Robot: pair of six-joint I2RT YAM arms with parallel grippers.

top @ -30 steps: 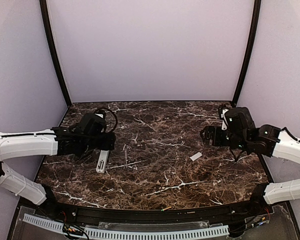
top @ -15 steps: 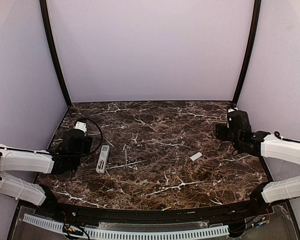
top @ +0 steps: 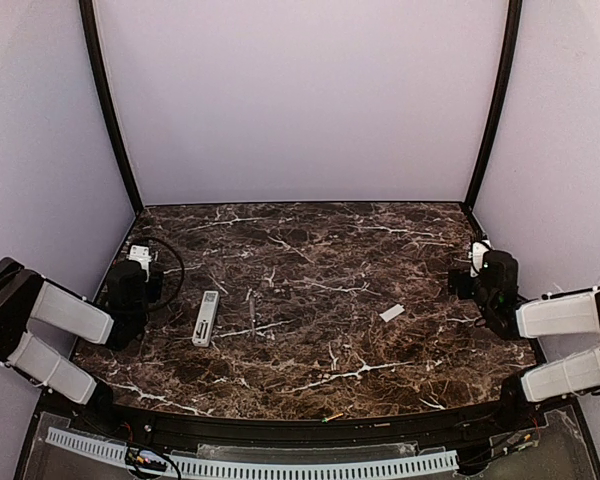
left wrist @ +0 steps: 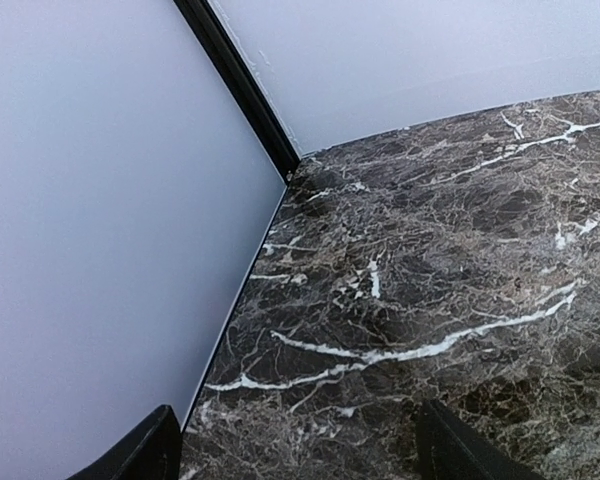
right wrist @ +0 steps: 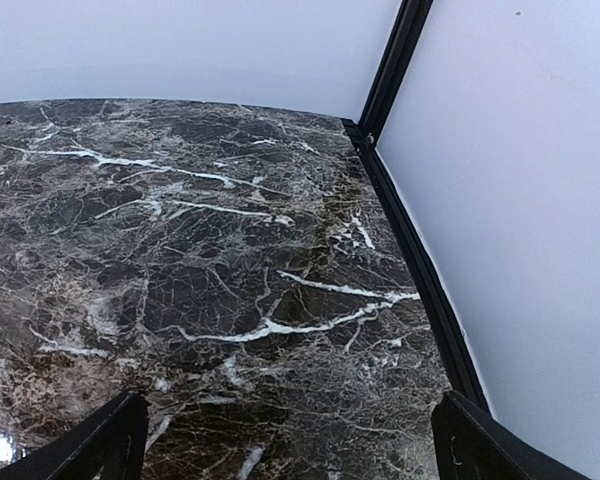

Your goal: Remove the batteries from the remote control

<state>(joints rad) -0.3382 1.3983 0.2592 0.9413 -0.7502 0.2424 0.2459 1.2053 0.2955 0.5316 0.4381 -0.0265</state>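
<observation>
Left gripper [left wrist: 300,455] and right gripper [right wrist: 295,445] spread, empty, flanking the remote control [top: 207,318]; a bump could roll the battery [top: 332,416] off the table [top: 330,250].

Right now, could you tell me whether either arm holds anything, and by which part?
Nothing: jaws open and empty on the left arm and right arm; the remote control lies free on the table.
</observation>
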